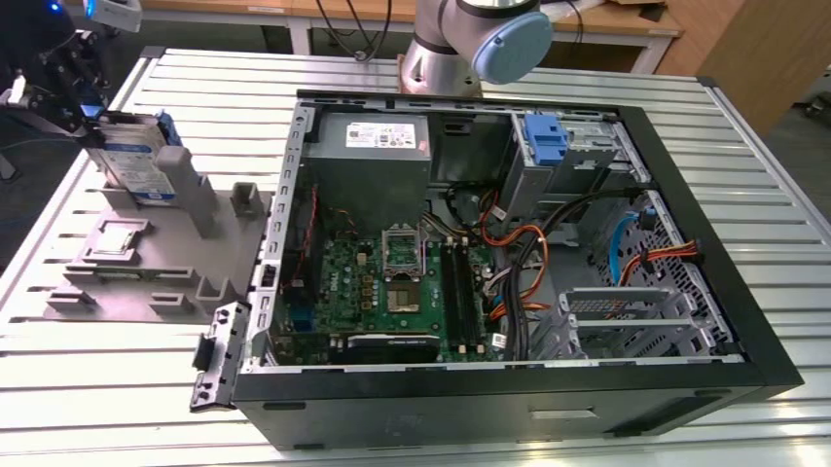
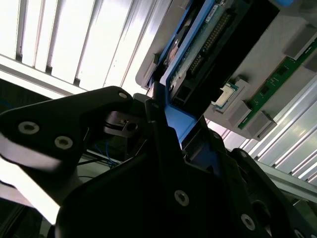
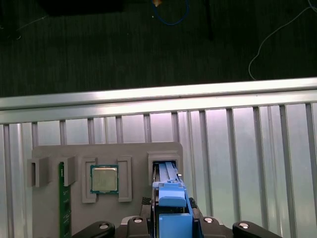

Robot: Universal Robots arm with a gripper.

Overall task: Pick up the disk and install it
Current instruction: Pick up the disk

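Claw [image 1: 91, 122] clamped on disk [image 1: 140, 161], upright in grey holder [image 1: 143, 258]; disk's lower edge hidden.

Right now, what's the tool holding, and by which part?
The tool grips the disk by the upper end of its blue bracket; it stands in the grey holder.

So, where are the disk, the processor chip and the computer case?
disk [image 1: 134, 161]: exterior view, its label.
processor chip [image 3: 104, 179]: first wrist view, metal lid.
computer case [image 1: 454, 413]: exterior view, black outer wall.

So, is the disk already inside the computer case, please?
No, the disk stands upright on the grey fixture, beside the computer case in the exterior view.
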